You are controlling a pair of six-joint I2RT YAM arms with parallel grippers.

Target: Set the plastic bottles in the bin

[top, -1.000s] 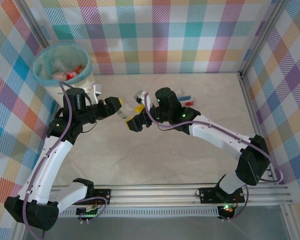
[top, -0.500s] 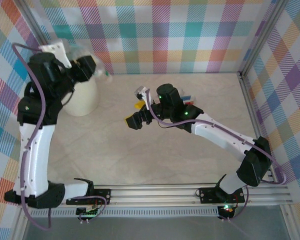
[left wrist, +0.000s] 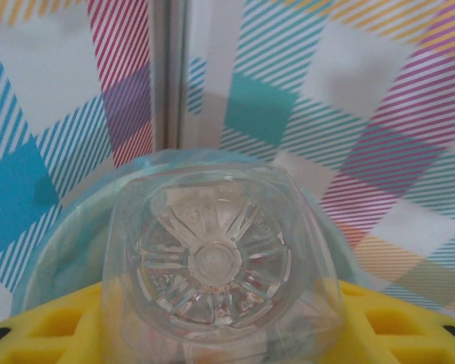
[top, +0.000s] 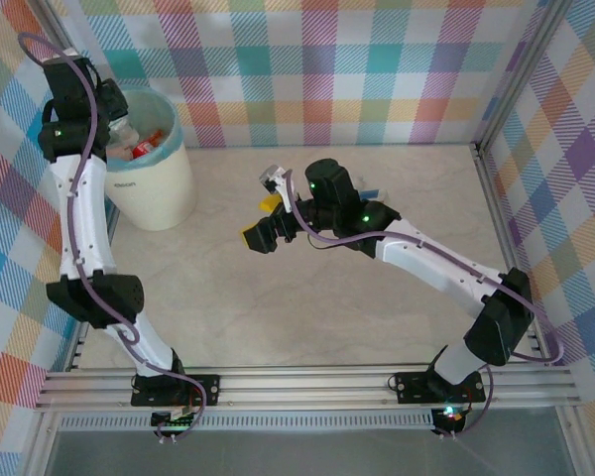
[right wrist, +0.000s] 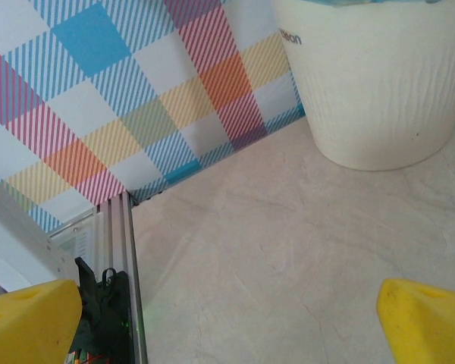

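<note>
As it is carried base-outward, clear bottle: judged light, thin-walled, slippery; best gripped mid-body.
Left gripper: pinched on the bottle, above the bin at the surface's far left corner.
Right gripper: spread, empty.

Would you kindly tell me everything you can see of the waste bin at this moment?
The bin is cream-white, round and tapering toward its base, seemingly plastic, with a light teal liner folded over its rim and small grey print on its side. It stands upright on the table in the far left corner, close to the checked walls. Bottles with red labels lie inside. The left gripper holds a clear bottle over the opening.
</note>
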